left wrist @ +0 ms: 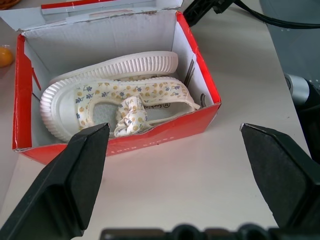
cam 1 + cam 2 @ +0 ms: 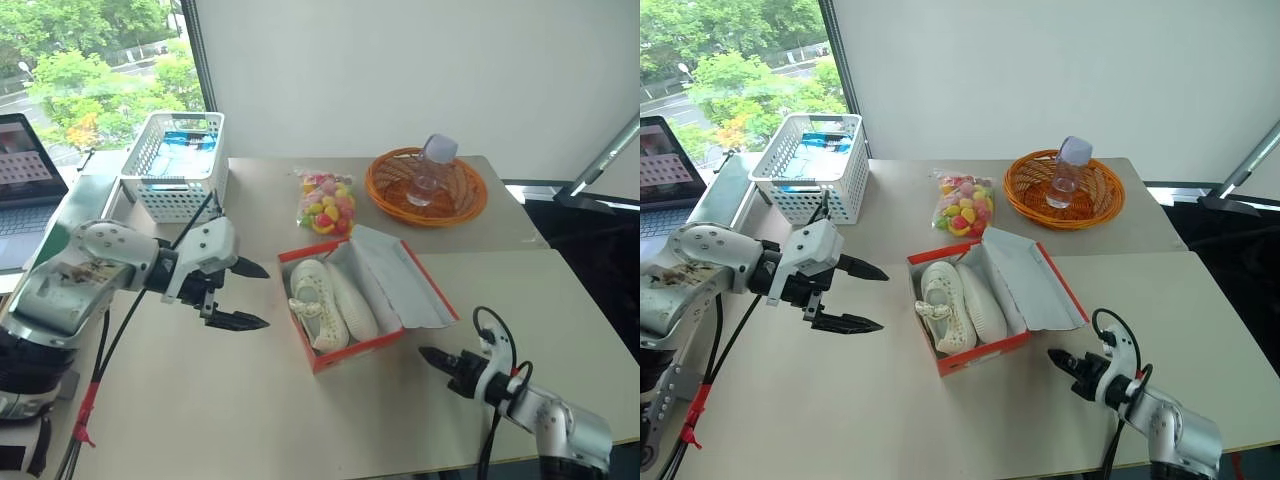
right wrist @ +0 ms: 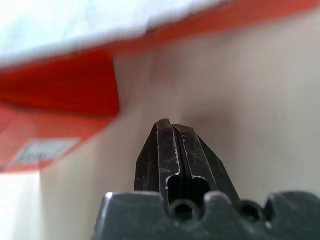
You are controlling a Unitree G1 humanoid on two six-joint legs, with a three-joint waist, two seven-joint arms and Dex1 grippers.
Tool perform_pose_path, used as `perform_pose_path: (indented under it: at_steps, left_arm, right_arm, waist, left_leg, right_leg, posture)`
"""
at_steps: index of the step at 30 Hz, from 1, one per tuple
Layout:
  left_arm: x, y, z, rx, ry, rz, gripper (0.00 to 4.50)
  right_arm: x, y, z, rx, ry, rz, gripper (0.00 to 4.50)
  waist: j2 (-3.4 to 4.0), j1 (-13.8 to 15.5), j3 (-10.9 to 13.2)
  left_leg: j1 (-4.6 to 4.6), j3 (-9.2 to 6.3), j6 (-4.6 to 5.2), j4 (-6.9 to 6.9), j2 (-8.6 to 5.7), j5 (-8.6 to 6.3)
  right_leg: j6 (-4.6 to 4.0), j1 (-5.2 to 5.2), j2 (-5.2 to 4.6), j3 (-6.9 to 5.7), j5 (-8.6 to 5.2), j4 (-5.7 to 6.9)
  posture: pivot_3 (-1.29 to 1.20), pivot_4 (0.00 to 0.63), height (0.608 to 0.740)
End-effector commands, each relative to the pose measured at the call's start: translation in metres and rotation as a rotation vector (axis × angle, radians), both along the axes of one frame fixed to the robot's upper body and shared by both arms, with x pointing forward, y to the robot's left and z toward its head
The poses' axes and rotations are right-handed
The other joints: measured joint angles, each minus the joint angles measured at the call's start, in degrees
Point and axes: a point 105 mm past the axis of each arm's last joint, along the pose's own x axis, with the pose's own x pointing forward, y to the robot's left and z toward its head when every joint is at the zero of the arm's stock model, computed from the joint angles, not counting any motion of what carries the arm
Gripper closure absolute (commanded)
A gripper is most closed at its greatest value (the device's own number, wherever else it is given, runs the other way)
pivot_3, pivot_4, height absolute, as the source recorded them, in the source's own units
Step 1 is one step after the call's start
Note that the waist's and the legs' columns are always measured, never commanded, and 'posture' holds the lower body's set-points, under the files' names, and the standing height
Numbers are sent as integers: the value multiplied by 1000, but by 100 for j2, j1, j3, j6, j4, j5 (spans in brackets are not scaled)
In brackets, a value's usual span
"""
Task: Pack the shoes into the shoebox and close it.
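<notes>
The shoebox [image 2: 356, 352] is red-orange and stands open in the middle of the table. Its lid [image 2: 405, 282] leans out to the right, white inside showing. Both cream-white shoes [image 2: 327, 300] lie inside it side by side; in the left wrist view one shoe [image 1: 125, 97] shows a small flower print and a bow, the other lies on its side against it. My left gripper [image 2: 266, 296] hovers open just left of the box, its fingers pointing at it. My right gripper [image 2: 426, 355] is shut, low over the table off the box's front right corner [image 3: 60, 95], holding nothing.
At the back left stands a white lattice basket [image 2: 178, 160], with a laptop [image 2: 20, 190] beyond the table's left edge. A bag of coloured sweets [image 2: 327, 203] lies behind the box. An orange wicker basket [image 2: 385, 195] at the back right holds a plastic bottle [image 2: 432, 168].
</notes>
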Motion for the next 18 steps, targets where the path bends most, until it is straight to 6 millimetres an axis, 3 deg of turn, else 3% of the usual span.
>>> perform_pose_path:
  at_steps: [1,9,12,15,18]
  left_arm:
    - [-2,3,10,3,-45,14,35]
    - [-8,4,8,-1,-49,34,35]
    - [-10,4,8,1,-53,42,35]
    - [-10,5,8,4,-59,53,35]
    - [-10,6,8,6,-60,57,35]
  right_arm:
    - [18,8,0,36,-25,-20,4500]
    - [54,-12,29,226,-176,-220,4500]
    - [59,-20,54,351,-275,-257,4500]
    - [63,-18,73,279,-312,-225,4500]
    - [63,-8,110,294,-402,-142,4500]
  waist:
    - [0,-41,1]
    - [6,-53,4]
    - [50,-34,32]
    - [66,-23,41]
    - [83,-24,52]
  left_leg:
    - [1,2,0,0,1,0]
    - [2,8,1,-1,5,1]
    - [0,10,1,-2,2,1]
    - [-4,11,2,-8,-2,1]
    - [-8,12,2,-16,-4,1]
  right_leg:
    - [-2,-1,0,1,4,0]
    - [0,-6,7,12,9,4]
    - [1,-9,6,16,9,5]
    - [38,-16,6,22,28,8]
    - [44,-22,6,25,24,8]
  posture:
    - [0,150,740]
    - [0,150,740]
    - [0,150,740]
    - [0,150,740]
    - [0,150,740]
